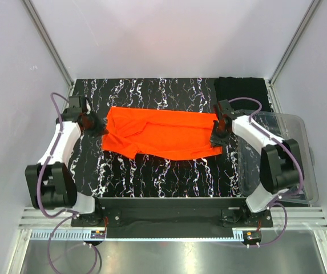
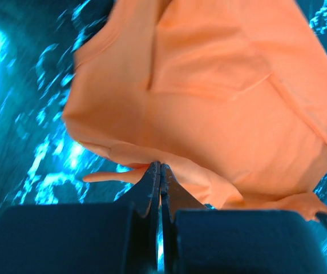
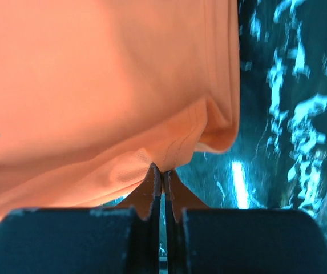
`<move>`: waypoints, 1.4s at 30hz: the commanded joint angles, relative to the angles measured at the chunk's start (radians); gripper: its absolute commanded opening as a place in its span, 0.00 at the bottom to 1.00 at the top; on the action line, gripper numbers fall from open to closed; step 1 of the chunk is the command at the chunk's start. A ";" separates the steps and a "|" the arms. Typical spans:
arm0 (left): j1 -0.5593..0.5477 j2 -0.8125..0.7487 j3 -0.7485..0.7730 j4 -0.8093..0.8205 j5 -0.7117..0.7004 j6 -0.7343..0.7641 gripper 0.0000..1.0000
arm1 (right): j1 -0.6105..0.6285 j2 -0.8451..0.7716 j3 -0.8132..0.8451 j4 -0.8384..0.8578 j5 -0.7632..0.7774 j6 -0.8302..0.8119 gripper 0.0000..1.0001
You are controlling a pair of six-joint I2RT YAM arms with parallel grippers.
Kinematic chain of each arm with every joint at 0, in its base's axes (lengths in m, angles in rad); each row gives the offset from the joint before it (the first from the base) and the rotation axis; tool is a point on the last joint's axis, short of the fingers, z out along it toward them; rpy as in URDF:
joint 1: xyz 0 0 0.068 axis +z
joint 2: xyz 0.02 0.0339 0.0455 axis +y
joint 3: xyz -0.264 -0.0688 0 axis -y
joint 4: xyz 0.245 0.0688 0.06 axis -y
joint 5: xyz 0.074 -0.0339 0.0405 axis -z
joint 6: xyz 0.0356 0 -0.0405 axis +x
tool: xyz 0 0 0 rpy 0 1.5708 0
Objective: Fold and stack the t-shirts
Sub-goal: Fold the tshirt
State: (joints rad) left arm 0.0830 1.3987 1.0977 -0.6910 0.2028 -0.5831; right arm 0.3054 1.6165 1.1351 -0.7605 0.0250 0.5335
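Orange-red t-shirt point(image 1: 163, 134) is being gripped by closed left hand point(image 1: 99, 128) at 9 o'clock, closed right hand point(image 1: 217, 138) at 3 o'clock.

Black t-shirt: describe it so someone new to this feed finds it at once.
In the top view, start at the black marbled table and go to its far right corner. There, beyond the clear plastic bin, lies the black t-shirt. It is plain black, without the table's white veins, unlike the orange t-shirt mid-table.

Both arms were extended up-frame. Left gripper point(image 1: 97, 129), centre-left, was clamped on the orange-red t-shirt point(image 1: 163, 134); right gripper point(image 1: 217, 138), centre-right, pinched it likewise.
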 commanded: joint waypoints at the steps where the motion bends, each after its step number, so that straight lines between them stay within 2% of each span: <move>1: -0.009 0.098 0.114 0.033 0.061 0.043 0.00 | -0.040 0.068 0.116 -0.020 -0.022 -0.069 0.00; 8: -0.012 0.270 0.270 0.038 0.098 0.054 0.00 | -0.104 0.226 0.244 -0.056 -0.066 -0.101 0.00; 14: -0.011 0.381 0.392 0.038 0.152 0.025 0.00 | -0.129 0.244 0.275 -0.082 -0.062 -0.095 0.00; 29: -0.011 0.523 0.536 0.038 0.181 0.016 0.00 | -0.153 0.293 0.319 -0.097 -0.054 -0.099 0.00; 42: -0.009 0.585 0.574 0.025 0.162 0.026 0.00 | -0.167 0.372 0.377 -0.099 -0.048 -0.109 0.00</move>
State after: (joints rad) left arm 0.0711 1.9789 1.6157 -0.6861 0.3553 -0.5587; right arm 0.1505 1.9793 1.4654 -0.8543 -0.0280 0.4431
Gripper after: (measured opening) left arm 0.007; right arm 0.019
